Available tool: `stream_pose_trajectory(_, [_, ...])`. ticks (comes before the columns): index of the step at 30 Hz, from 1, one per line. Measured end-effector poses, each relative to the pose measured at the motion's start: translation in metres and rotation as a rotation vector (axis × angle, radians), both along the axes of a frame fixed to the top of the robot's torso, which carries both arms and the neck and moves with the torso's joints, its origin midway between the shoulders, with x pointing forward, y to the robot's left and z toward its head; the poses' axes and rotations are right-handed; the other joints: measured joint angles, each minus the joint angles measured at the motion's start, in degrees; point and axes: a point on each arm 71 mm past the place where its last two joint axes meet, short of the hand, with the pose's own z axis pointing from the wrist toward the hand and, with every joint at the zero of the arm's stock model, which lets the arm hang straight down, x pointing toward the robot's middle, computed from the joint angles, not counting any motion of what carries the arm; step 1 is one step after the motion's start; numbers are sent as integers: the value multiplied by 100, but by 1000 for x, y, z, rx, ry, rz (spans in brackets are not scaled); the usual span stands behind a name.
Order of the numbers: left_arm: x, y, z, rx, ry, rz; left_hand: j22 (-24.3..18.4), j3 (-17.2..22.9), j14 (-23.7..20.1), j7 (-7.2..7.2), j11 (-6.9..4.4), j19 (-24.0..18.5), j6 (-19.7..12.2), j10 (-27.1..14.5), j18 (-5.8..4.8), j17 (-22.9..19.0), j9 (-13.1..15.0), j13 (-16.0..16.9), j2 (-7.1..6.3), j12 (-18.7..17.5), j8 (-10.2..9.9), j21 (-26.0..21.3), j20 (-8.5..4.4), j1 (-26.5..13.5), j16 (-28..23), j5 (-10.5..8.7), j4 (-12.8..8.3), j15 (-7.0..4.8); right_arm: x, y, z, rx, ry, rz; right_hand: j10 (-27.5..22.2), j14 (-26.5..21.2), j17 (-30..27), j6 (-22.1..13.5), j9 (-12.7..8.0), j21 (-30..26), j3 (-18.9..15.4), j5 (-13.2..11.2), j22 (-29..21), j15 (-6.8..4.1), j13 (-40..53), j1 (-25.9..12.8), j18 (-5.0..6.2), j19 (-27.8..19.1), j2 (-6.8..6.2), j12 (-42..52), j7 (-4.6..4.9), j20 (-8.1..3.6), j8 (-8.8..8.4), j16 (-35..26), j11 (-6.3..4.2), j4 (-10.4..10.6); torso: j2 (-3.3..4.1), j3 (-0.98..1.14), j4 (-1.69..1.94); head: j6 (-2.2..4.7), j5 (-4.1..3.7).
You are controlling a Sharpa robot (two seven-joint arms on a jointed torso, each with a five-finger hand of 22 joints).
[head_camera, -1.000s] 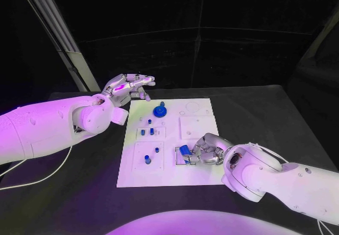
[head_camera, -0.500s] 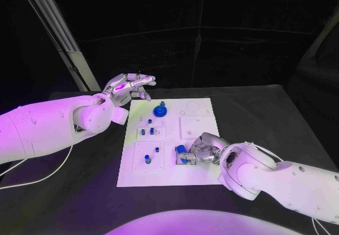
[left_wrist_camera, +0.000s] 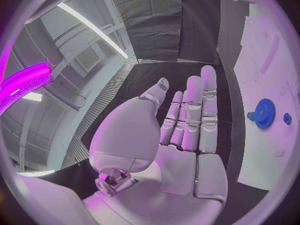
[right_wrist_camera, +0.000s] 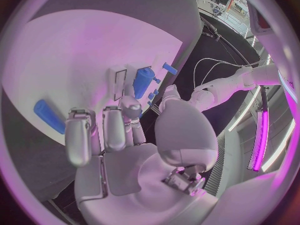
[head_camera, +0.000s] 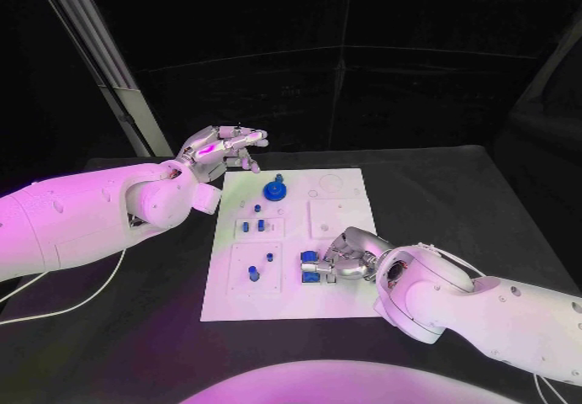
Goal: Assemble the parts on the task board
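Shifted leftward, the right hand presses a blue part into its slot on the task board.

Legible text, labels, brands, numbers, signs: none can be read in any view. The task board bears only faint outlined circles and rectangles, with no lettering that can be made out.
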Motion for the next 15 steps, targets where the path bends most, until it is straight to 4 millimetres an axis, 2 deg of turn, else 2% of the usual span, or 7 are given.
stream_pose_trajectory(2, [0, 0, 0, 0, 0, 0, 0, 0, 0, 0, 0, 0, 0, 0, 0, 0, 0, 0, 0, 0, 0, 0, 0, 0, 0, 0, 0, 0, 0, 0, 0, -1, -7, 4, 0, 0, -2, 0, 20, 0, 124, 206, 0, 0, 0, 199, 0, 0, 137, 0, 0, 0, -22, 0, 0, -33, -1, 1, 0, 1, 0])
stream_pose_trajectory(4, [0, 0, 0, 0, 0, 0, 0, 0, 0, 0, 0, 0, 0, 0, 0, 0, 0, 0, 0, 0, 0, 0, 0, 0, 0, 0, 0, 0, 0, 0, 1, -2, -13, 7, 0, 0, -2, 0, 39, 0, 263, 515, 0, 0, 0, 622, 0, 0, 283, 0, 0, 0, -28, 0, 0, -173, -1, 1, 0, 2, -2])
stream_pose_trajectory(6, [0, 0, 0, 0, 0, 0, 0, 0, 0, 0, 0, 0, 0, 0, 0, 0, 0, 0, 0, 0, 0, 0, 0, 0, 0, 0, 0, 0, 0, 0, 2, -4, -21, 12, 0, 0, -1, 0, 61, 0, 362, 670, 0, 0, 7, 1021, 0, 0, 351, 0, 0, 0, -27, 0, 0, -349, -2, 2, 0, 2, -2])
stream_pose_trajectory(8, [0, 0, 0, 0, 1, 0, 0, 0, 0, 0, 0, 0, 0, 0, 0, 0, 0, 1, 0, 0, 0, 0, 0, 0, 0, 0, 0, 0, 0, 0, 2, -8, -29, 17, 0, 0, 7, 0, 85, 0, 466, 671, 0, 1, 17, 1453, 0, 0, 397, -18, 0, 0, -27, 0, 0, -591, -2, 2, 0, 2, -2])
stream_pose_trajectory(11, [0, 0, 0, 0, 1, 0, 1, 0, 0, 0, 0, 0, 0, 0, 0, 0, 0, 1, 0, 0, 0, 0, 0, 0, 0, 0, 0, 0, 0, 1, 3, -14, -40, 24, -21, 0, 12, 19, 106, 0, 575, 518, 0, 1, 18, 1813, 0, 0, 455, -23, 19, 0, -28, 0, -21, -806, -2, 1, 1, -2, -1])
stream_pose_trajectory(15, [0, 0, 0, 0, 1, -1, 1, 0, 0, 0, 0, 0, 0, 0, 0, 0, 0, 1, 0, 0, 0, 0, 0, 0, 0, 0, 0, 0, 0, -1, 4, -25, -58, 28, -21, 1, 12, 19, 110, 0, 634, 477, 0, 1, 18, 1916, 0, 0, 496, -50, 19, 0, -27, -18, -21, -866, -2, 1, 2, -4, -1])
